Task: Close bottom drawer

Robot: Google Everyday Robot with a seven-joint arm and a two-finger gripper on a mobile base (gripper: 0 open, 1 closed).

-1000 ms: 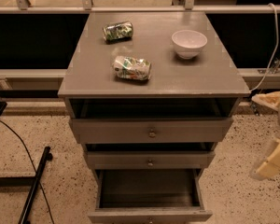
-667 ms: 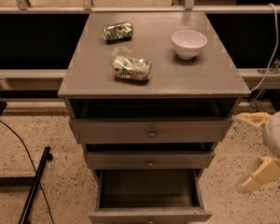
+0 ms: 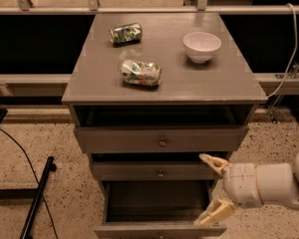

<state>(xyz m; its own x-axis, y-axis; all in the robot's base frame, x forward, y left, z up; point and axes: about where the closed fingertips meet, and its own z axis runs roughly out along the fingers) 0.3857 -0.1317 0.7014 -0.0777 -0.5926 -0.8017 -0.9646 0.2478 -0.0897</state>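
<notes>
The bottom drawer [image 3: 157, 229] is the lowest of three grey drawers in the cabinet and stands pulled far out, its dark empty box open to view; its front panel runs along the lower edge of the picture. My gripper [image 3: 213, 188] comes in from the right on a white arm, with its two cream fingers spread apart, one near the middle drawer's right end and one just above the bottom drawer's front right corner. It holds nothing.
The top drawer [image 3: 162, 139] and the middle drawer [image 3: 159, 172] are each pulled out a little. On the cabinet top [image 3: 224, 78] lie two crushed cans [image 3: 140, 72] [image 3: 125, 33] and a white bowl [image 3: 202, 46]. A black stand leg [image 3: 37, 198] lies on the floor at left.
My arm has swung in leftward from the right edge, bringing the gripper from beside the cabinet to over the bottom drawer's right front corner. The drawers have not moved.
</notes>
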